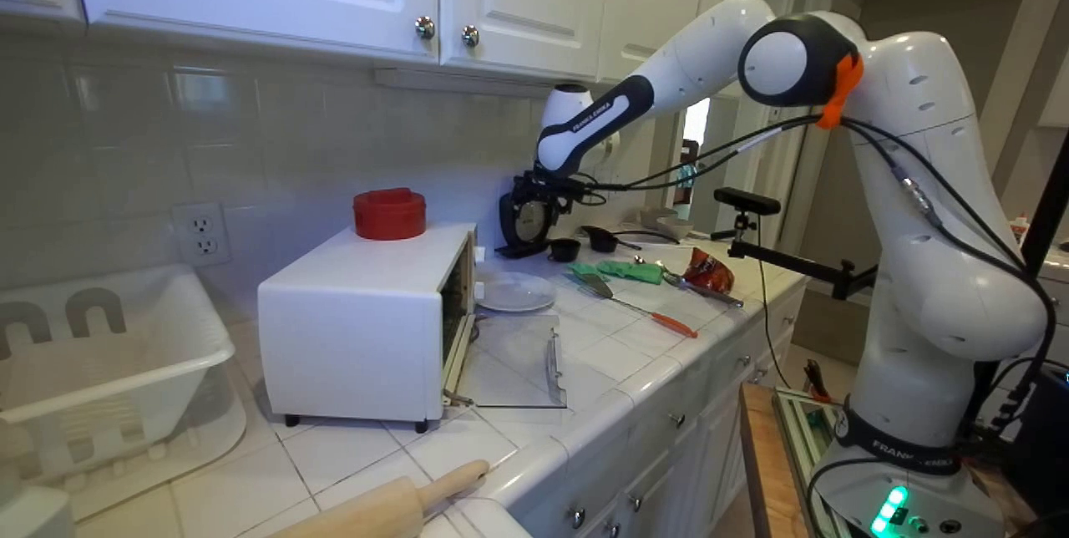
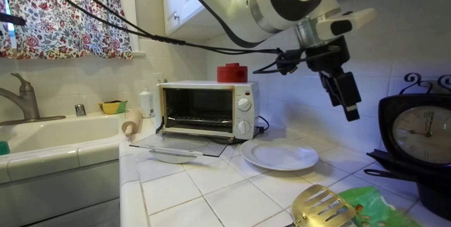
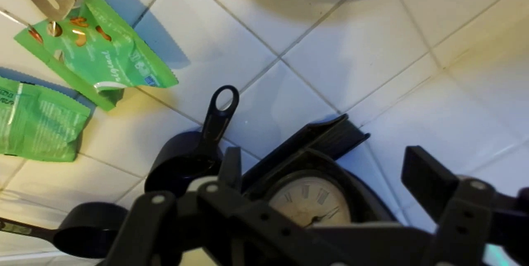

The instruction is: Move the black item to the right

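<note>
Jaws: spread apart, released. Black mantel clock [image 2: 422,132] stands near them on the table [image 2: 246,198], showing between them in the wrist view. Below the jaws: two black measuring cups [image 3: 175,162], interiors too dark to read. Farther off: open toaster oven [image 1: 355,346] containing a wire rack [image 2: 201,118].

I see a black clock [image 2: 421,132] standing upright on the white tiled counter [image 2: 246,198], near the wall [image 2: 385,52]. Its thick dark frame surrounds a round, pale face with Roman numerals and dark pointers, one up, one leftward in an exterior view.
</note>
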### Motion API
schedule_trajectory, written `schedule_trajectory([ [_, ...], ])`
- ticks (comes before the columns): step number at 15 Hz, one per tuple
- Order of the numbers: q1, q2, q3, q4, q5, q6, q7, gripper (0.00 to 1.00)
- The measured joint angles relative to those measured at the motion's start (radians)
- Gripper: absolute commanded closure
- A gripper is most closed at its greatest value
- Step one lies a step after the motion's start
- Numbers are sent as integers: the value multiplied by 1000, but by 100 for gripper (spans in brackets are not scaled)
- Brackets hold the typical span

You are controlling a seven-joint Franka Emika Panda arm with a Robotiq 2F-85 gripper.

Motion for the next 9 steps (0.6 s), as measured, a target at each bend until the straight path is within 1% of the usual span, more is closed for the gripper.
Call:
schedule_trajectory([
  [4,-14,-84,73,-114,27,16,-198,0],
  [6,-15,-107,90,-156,41,19,-273,0],
  [9,-14,-140,97,-209,41,28,-348,0],
])
